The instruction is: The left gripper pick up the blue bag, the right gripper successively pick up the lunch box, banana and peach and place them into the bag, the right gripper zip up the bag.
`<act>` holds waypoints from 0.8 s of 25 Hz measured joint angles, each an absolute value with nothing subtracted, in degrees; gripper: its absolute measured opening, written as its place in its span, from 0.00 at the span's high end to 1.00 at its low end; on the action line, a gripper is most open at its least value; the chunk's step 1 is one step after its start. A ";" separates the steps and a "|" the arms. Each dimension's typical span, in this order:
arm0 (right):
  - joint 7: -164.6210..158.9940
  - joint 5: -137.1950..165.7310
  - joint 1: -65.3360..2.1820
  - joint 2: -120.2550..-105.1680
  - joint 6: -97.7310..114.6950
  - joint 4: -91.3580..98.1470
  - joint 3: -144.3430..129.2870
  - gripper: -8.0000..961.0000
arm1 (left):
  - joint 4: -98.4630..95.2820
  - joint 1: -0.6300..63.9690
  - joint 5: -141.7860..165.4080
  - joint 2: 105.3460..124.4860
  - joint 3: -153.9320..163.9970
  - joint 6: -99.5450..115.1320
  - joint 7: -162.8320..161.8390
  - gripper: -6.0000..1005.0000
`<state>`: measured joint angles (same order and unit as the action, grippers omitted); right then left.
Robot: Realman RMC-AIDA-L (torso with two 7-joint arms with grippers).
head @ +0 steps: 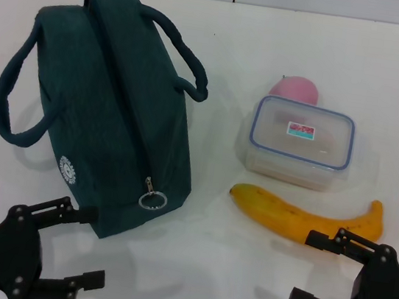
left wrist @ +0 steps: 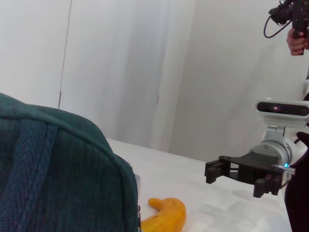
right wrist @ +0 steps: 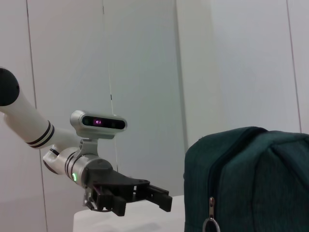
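Blue bag [head: 105, 106] lies on the white worktop [head: 388, 79] in the left half of the head view, zipped shut, its ring zipper pull [head: 152, 200] at the lower end and its two loop handles spread to either side. Right of it, in the centre right of the frame, sits the lunch box [head: 301, 141] with its lid on (a small red-and-teal label on top). The peach [head: 295, 88] rests just beyond the box, touching or nearly touching its far edge. The banana [head: 305, 218] lies just below the box in the frame, curving toward the right.

At the lower left corner the left gripper [head: 81, 248] hovers beside the bag's near end, jaws apart and holding nothing. At the lower right corner the right gripper [head: 316, 269] hangs just in front of the banana, jaws likewise apart and empty.
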<state>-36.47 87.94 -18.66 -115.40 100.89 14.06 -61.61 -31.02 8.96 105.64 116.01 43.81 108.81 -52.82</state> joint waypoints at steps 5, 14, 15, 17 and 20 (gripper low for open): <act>-36.47 87.85 -18.64 -115.39 100.94 14.06 -61.61 0.25 | -31.03 8.97 105.64 116.01 44.04 108.82 -52.88 0.13; -36.47 87.71 -18.53 -115.40 100.90 14.06 -61.61 0.25 | -31.02 8.97 105.64 116.01 43.87 108.93 -53.37 0.14; -36.47 87.71 -18.53 -115.40 100.90 14.06 -61.61 0.25 | -31.02 8.97 105.57 116.01 43.84 109.28 -54.03 0.14; -36.47 87.68 -18.54 -115.40 100.89 14.06 -61.61 0.25 | -31.03 8.97 105.41 115.86 43.78 110.82 -56.00 0.14; -36.47 87.64 -18.54 -115.40 100.89 14.06 -61.53 0.25 | -31.33 9.02 104.73 115.65 43.77 114.50 -60.39 0.14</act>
<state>-36.47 87.64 -18.54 -115.40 100.89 14.06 -61.53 -31.33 9.02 104.73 115.65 43.77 114.50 -60.39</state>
